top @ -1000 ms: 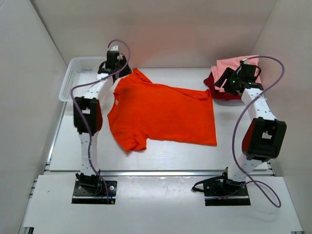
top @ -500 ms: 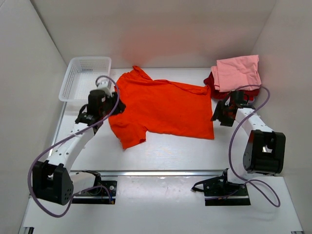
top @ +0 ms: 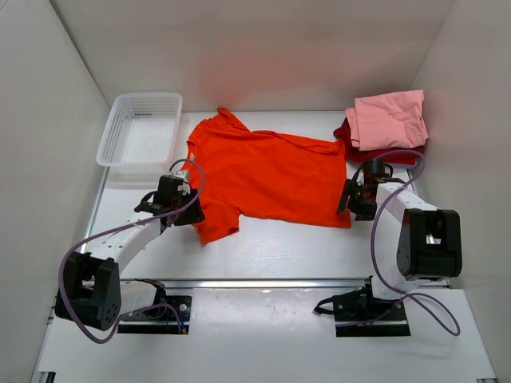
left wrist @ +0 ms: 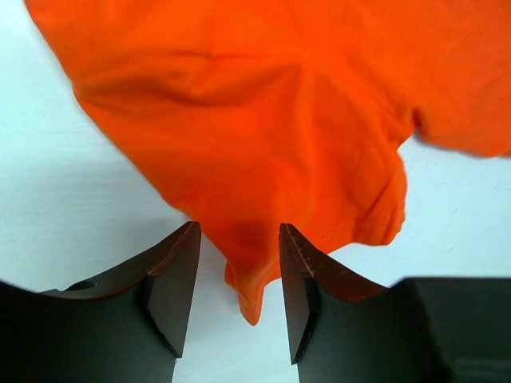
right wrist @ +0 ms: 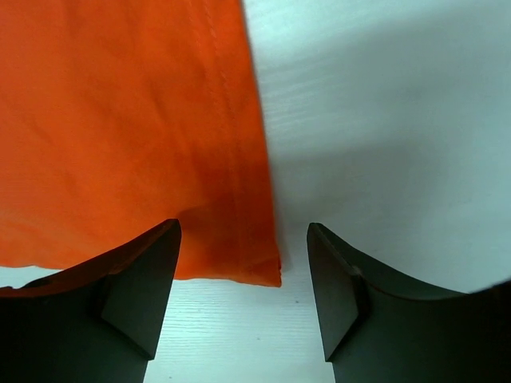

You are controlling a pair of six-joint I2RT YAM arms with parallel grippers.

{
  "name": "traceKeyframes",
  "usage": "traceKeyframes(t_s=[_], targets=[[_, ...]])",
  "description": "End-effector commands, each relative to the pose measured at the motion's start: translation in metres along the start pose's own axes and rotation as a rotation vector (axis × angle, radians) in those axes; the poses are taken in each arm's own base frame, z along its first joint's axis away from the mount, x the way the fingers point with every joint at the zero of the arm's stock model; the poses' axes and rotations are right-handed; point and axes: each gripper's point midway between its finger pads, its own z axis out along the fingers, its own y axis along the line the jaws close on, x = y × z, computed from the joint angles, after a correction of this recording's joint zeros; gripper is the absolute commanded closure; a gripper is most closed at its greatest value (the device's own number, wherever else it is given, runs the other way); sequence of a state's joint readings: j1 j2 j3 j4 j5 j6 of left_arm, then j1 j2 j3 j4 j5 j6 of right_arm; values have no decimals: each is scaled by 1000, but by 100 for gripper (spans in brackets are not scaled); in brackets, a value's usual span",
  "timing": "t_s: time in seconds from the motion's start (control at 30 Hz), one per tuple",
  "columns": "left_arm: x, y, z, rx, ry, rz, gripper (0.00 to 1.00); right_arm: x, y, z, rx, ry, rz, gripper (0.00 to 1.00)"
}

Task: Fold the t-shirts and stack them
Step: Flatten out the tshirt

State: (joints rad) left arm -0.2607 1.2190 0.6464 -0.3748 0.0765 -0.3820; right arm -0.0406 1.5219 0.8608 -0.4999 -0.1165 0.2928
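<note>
White tabletop [top: 263,251], bright orange cloth t-shirt [top: 271,171] spread flat mid-table, left gripper [left wrist: 238,239] jaws apart around its sleeve tip, right gripper [right wrist: 243,239] jaws apart over its hem corner, folded light pink t-shirt [top: 391,120] atop dark red t-shirt [top: 351,145] far right.

Overhead view bright and even, white walls bouncing light, shadows soft. Faint orange blush on back wall [top: 239,72] at 12 o'clock, cast off orange shirt [top: 271,171]. Left wrist view: fingers [left wrist: 172,279] near-black, slightly soft; dim patch on cloth at 6 o'clock. Right wrist view: table [right wrist: 383,120] bluish, grey shadow band at 3 o'clock.
</note>
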Motion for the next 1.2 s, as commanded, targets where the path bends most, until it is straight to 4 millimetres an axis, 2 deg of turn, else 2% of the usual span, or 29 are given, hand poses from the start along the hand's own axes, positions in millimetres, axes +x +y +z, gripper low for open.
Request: traceKeyframes(t_s=[0.0,0.33,0.43,0.47,0.5,0.53,0.57,0.67,0.73,0.8,0.87,0.93,1.03,1.1,1.17], targets=[[9,-6,1,24,34,13,44,1,-10,6,65,-14,1,37],[33,-6,0,28,99,32,42,7,-24,20,115,29,35,33],[40,-6,5,38,112,21,47,5,-21,23,123,31,22,37],[41,-8,8,52,120,13,64,9,-20,25,118,55,18,57],[46,-9,9,56,139,18,83,5,-18,25,108,58,21,68],[40,-11,8,64,128,20,99,5,-18,24,105,61,14,95],[37,-13,6,71,130,19,100,9,-18,23,103,81,11,100],[25,-17,-7,81,109,33,100,6,-15,12,104,87,-13,100],[12,-25,-23,109,74,44,100,3,-14,0,111,60,-23,100],[-6,-38,-47,152,2,47,100,-4,-13,-21,104,8,-28,99],[-4,-44,-70,170,-1,56,100,-1,-17,-37,102,-9,-24,100],[-5,-48,-82,187,-16,55,100,3,-21,-44,99,-9,-17,100],[11,-45,-92,208,6,39,100,16,-26,-45,55,25,11,100],[27,-40,-91,206,32,28,100,24,-29,-44,53,42,14,71],[40,-39,-91,212,52,10,100,33,-26,-40,53,64,-5,68]])
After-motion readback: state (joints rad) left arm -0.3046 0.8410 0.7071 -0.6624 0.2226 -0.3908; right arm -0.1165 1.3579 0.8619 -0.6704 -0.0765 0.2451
